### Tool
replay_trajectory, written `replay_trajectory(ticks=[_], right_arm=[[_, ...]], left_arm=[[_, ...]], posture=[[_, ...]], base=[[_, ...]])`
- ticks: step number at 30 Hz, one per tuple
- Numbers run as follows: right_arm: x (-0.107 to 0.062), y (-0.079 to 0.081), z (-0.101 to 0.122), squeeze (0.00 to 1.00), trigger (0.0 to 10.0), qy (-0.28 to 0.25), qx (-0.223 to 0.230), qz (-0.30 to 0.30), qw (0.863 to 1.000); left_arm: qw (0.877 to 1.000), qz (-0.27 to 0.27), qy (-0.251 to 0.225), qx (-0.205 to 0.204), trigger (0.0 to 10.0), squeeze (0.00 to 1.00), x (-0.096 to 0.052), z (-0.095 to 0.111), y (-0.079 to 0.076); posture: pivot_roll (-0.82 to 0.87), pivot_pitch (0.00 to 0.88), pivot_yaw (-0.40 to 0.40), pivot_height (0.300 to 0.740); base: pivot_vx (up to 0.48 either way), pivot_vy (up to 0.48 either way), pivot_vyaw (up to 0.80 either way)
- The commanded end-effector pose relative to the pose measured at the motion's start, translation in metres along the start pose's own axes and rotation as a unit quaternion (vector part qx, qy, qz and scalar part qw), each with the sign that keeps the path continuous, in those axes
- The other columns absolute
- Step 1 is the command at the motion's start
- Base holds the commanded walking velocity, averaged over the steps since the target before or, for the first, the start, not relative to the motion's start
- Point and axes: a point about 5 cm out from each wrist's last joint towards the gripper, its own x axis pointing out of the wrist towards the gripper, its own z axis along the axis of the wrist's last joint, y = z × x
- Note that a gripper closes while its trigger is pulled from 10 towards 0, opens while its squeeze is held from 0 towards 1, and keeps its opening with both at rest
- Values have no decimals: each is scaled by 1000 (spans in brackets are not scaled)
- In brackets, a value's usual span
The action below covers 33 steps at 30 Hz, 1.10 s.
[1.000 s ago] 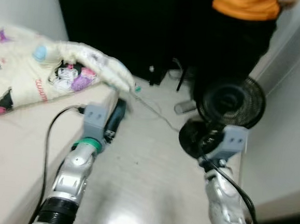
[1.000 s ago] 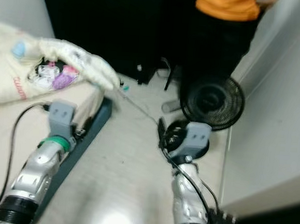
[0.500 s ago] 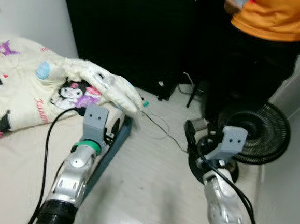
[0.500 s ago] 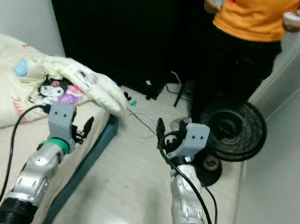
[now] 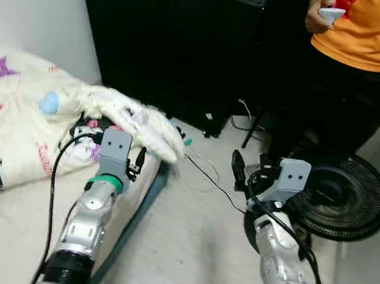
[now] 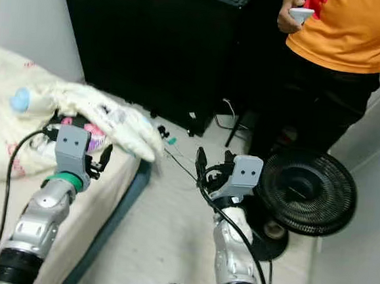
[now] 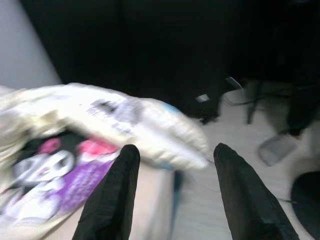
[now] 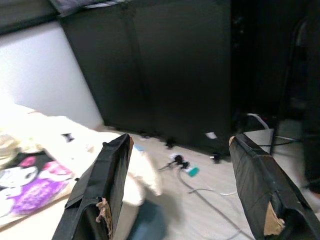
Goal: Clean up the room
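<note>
Left gripper [image 7: 172, 192] wide open, empty, just short of the cream cartoon-print fleece blanket [image 5: 136, 115] bunched on the bed edge. Right gripper [image 8: 182, 187] open, empty. Blanket probably soft, light, floppy; pinch the overhanging fold.

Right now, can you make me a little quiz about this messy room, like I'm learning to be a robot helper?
1. True or false: the cartoon blanket hangs over the corner of the bed.
2. What stands on the floor to the robot's right? A) a black fan B) a red bucket C) a blue chair
3. Fill in: the person's shirt is ____.

Bonus look: the left gripper and right gripper both have their jaws apart with nothing between them.

Key: 1 true; 2 A; 3 orange.
</note>
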Motion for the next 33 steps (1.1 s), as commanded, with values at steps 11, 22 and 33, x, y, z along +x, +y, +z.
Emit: replay_trajectory(ticks=[11, 22, 33], right_arm=[[1, 3, -3, 0, 10000, 11, -11, 11, 1000], [0, 1, -4, 0, 10000, 11, -3, 10, 1000], [-6, 4, -12, 0, 10000, 25, -11, 13, 1000]], left_arm=[[1000, 10, 14, 1, 10000, 0, -3, -9, 6], [1000, 17, 17, 0, 10000, 0, -3, -10, 7], [1000, 12, 20, 2, 10000, 0, -2, -12, 5]], posture=[[51, 52, 17, 733], [46, 51, 19, 733], [45, 59, 20, 713]], base=[[441, 0, 144], [0, 0, 72], [0, 0, 0]])
